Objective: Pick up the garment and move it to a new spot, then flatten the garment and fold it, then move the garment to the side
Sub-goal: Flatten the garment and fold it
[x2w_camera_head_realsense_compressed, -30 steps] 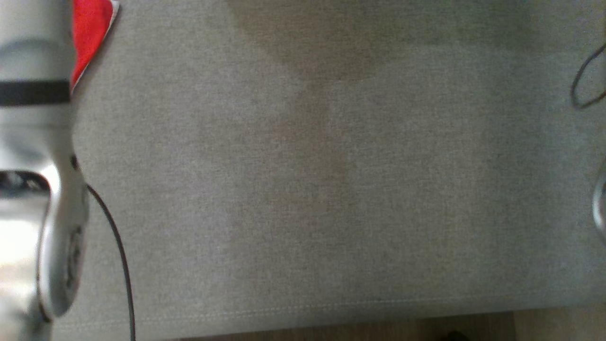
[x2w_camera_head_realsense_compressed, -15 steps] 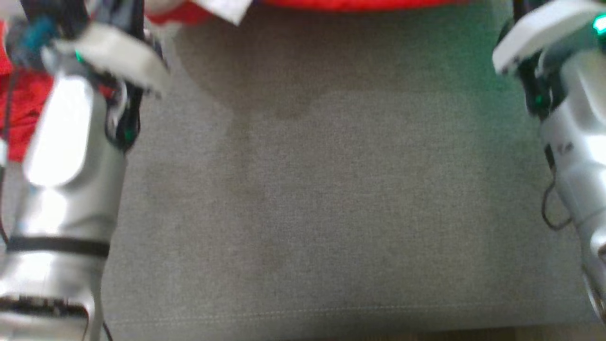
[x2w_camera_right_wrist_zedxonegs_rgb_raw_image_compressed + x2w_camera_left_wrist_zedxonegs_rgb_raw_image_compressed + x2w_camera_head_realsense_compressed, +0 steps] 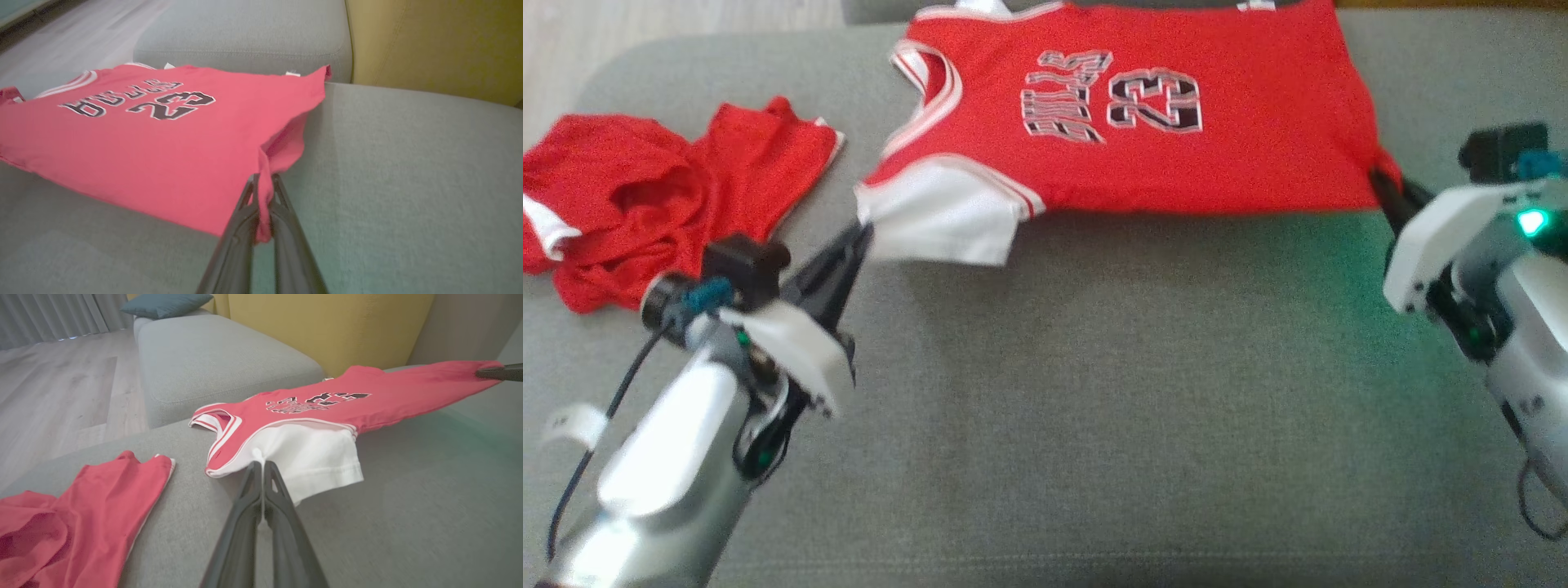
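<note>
The garment (image 3: 1160, 155) is a red jersey with white sleeves and the number 23, stretched out above the grey sofa seat (image 3: 1094, 392). My left gripper (image 3: 862, 233) is shut on its white sleeve (image 3: 314, 457), at the near left corner. My right gripper (image 3: 1384, 181) is shut on the red hem corner (image 3: 265, 163) at the right. The near edge hangs taut between the two grippers, and the far edge reaches the back of the seat. In the left wrist view the right gripper's dark fingertips (image 3: 500, 371) pinch the far corner.
Another red garment (image 3: 645, 196) lies crumpled on the seat at the left, close to my left arm. A second grey cushion (image 3: 212, 359) and a yellow backrest (image 3: 327, 326) stand behind. Wooden floor (image 3: 53, 388) lies beyond the seat's left edge.
The head camera has tilted up, so most of the jersey and both grippers have come into sight. Earlier frames showed mostly bare seat and blurred forearms.
</note>
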Available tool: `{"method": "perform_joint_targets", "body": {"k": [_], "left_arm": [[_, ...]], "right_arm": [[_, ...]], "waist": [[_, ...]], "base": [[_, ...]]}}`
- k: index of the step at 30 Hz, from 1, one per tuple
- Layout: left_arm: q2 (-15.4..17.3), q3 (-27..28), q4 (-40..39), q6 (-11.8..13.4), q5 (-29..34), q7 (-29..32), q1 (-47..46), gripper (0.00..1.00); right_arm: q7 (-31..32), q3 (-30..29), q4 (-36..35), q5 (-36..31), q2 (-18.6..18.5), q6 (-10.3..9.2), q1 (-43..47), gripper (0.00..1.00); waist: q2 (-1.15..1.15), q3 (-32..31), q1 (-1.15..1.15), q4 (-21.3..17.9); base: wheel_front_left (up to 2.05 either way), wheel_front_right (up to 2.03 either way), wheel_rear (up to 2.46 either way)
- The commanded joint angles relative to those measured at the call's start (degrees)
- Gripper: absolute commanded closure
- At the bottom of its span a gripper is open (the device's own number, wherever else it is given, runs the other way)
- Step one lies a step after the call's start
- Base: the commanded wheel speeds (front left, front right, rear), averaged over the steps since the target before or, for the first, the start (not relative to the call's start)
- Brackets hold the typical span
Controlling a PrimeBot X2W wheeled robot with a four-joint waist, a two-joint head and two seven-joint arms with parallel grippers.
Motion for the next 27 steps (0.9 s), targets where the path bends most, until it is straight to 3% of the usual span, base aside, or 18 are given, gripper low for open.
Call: {"method": "perform_joint_targets", "body": {"k": [1, 16, 22, 27], "left_arm": [[3.17, 1.92, -2.43, 0.09, -0.86, 0.16, -1.43, 1.0], [17.99, -5.5, -24.08, 0.08, -14.98, 12.35, 12.9, 1.0], [24.04, -6.83, -32.4, 0.08, -20.31, 17.4, 17.63, 1.0], [26.36, -5.58, -35.45, 1.59, -20.43, 17.9, 18.05, 1.0]], "right_arm": [[0.35, 0.8, -1.78, 0.82, -1.74, 0.22, 0.74, 1.0], [13.55, 10.25, -12.98, 12.89, -11.36, 0.22, 12.41, 1.0], [20.67, 10.42, -17.01, 17.09, -15.28, 0.22, 16.16, 1.0], [23.64, 7.39, -19.92, 18.89, -17.07, 0.22, 17.02, 1.0]], "waist": [[0.0, -1.84, 0.0, 0.58], [0.0, -11.06, 0.0, -0.12], [0.0, -11.9, 0.0, -0.78], [0.0, -11.15, 0.0, -1.38]], "base": [[0.0, 0.0, 0.0], [0.0, 0.0, 0.0], [0.0, 0.0, 0.0], [0.0, 0.0, 0.0]]}}
